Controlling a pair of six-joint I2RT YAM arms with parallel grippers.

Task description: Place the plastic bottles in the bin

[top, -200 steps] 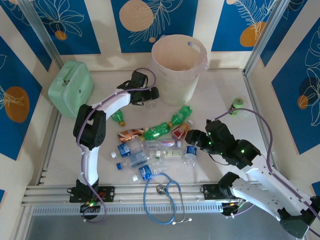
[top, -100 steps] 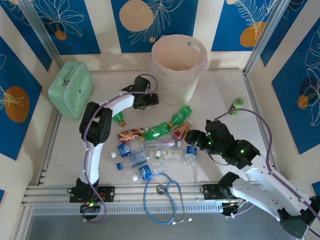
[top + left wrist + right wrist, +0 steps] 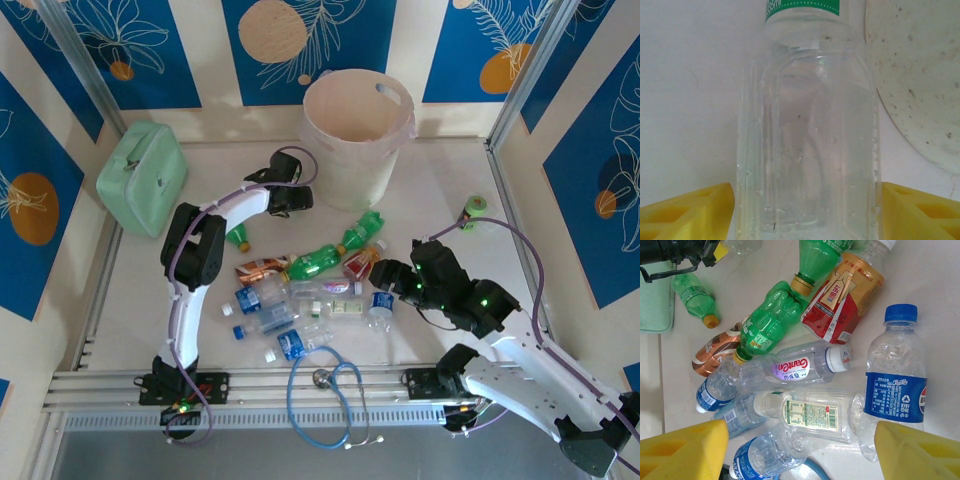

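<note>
– Clear plastic, is that what the left gripper (image 3: 807, 200) is closing on?
– Yes. A clear bottle (image 3: 807, 125) with small drops inside and a green-and-white label band is between the yellow fingers (image 3: 690, 212). Both fingers are at its sides, but the gripper is not yet closed on it. It is just beside the lower wall of the bin (image 3: 350, 165).
– How does the bin look?
– Cream-white, round, wider at the rim, upright at the far side of the table (image 3: 450, 170).
– And the other bottles (image 3: 310, 290)?
– They lie in a heap in the middle of the table. There are green ones (image 3: 765, 322), one with a red and orange label (image 3: 845, 300), and clear ones with blue labels and caps (image 3: 897, 375). One small green bottle (image 3: 695, 297) lies apart, near the mint-green case (image 3: 142, 175).
– The right gripper (image 3: 801, 435)?
– It hovers over the heap, fingers apart, holding nothing.
</note>
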